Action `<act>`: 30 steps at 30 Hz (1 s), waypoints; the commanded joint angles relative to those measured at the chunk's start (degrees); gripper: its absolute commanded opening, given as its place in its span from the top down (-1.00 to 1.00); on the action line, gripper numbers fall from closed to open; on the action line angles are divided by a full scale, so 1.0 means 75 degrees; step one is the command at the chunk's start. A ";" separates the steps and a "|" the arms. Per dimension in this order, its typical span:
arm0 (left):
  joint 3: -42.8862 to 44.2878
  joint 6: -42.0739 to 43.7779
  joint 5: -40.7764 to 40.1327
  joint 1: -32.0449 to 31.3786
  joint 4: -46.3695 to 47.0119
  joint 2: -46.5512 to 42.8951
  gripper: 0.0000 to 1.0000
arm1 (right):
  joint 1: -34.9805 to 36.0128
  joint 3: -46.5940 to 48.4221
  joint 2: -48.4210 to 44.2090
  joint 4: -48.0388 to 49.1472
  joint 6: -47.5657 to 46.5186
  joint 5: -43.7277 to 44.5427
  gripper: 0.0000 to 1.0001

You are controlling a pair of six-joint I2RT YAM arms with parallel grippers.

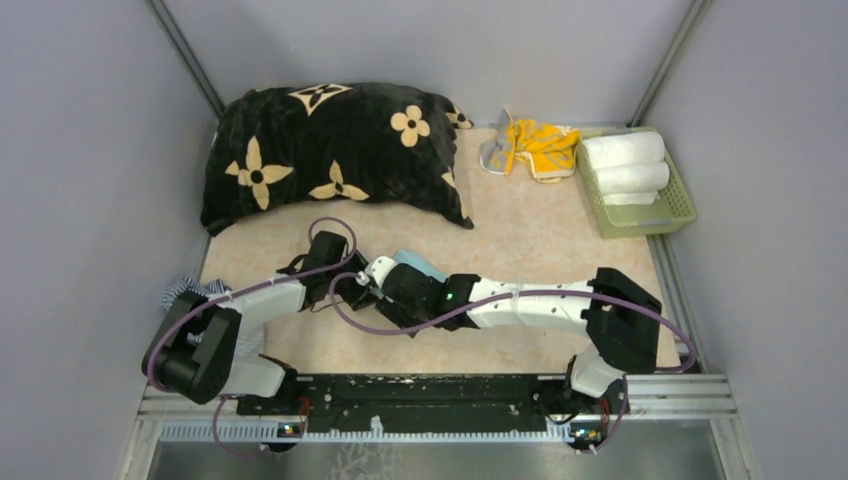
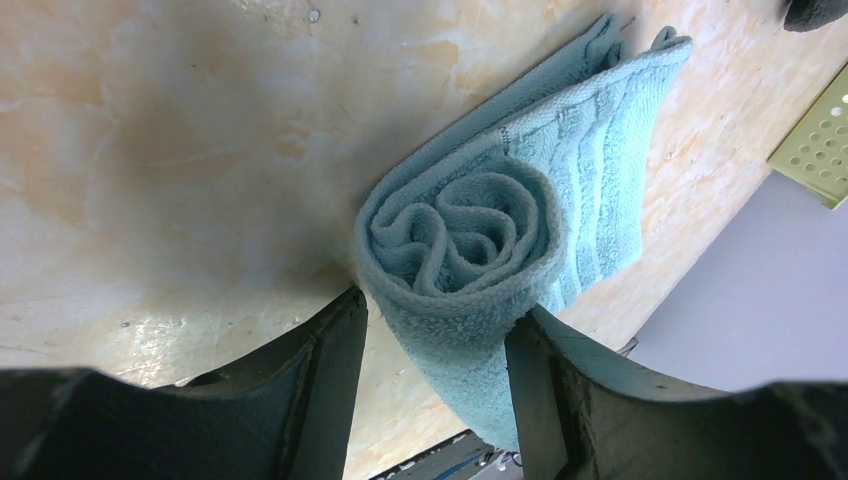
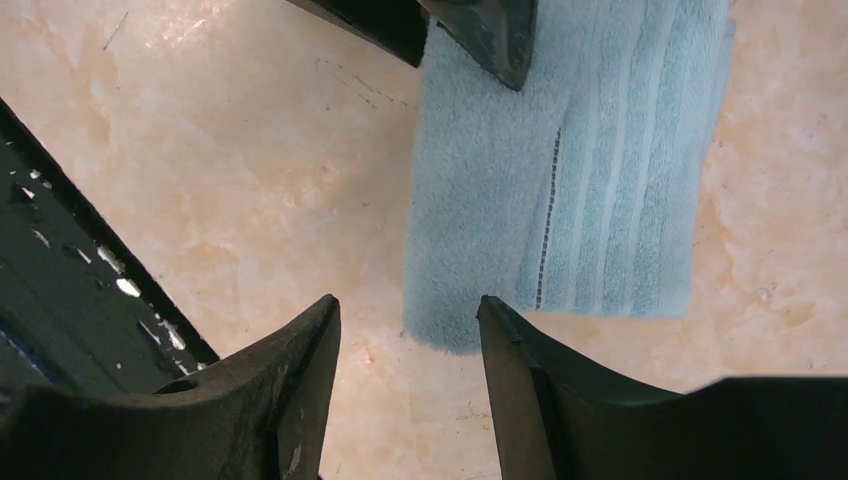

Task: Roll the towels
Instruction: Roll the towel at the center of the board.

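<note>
A light blue towel (image 1: 420,265) lies on the table between both grippers, partly rolled. In the left wrist view its spiral end (image 2: 465,235) faces the camera. My left gripper (image 2: 435,305) is open, its jaws on either side of the roll's end; the right finger (image 2: 535,370) touches the towel, and a sliver of table shows beside the left finger (image 2: 335,350). In the right wrist view the towel (image 3: 560,200) has a rolled part at left and a flat striped tail at right. My right gripper (image 3: 408,305) is open and empty just off the roll's near end.
A black flowered pillow (image 1: 335,150) fills the back left. A crumpled yellow and white towel (image 1: 535,148) lies at the back. A green basket (image 1: 645,215) at the back right holds white rolled towels (image 1: 625,150). A striped cloth (image 1: 185,290) sits at the left edge.
</note>
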 commanded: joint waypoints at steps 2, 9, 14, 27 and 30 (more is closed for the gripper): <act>-0.0297 0.0088 -0.0682 0.0028 -0.0816 0.0241 -0.19 | 0.0421 0.0500 0.0565 0.0221 -0.0493 0.1531 -0.05; -0.0324 0.0097 -0.0697 0.0032 -0.0871 0.0250 -0.22 | 0.0483 0.0266 0.1358 0.0696 -0.0801 0.1279 -0.03; -0.0262 0.0153 -0.0668 0.0029 -0.0904 0.0196 -0.24 | 0.0485 0.0218 0.1867 0.0825 -0.1025 0.1434 -0.03; 0.0006 0.0299 -0.0817 0.0025 -0.1669 -0.1109 -0.43 | -0.0351 -0.0019 0.1721 0.0757 -0.0553 -0.1795 0.70; -0.0020 0.0315 -0.0787 0.0026 -0.1839 -0.1505 -0.46 | -0.0886 -0.0069 0.1599 0.0965 -0.0237 -0.3424 0.85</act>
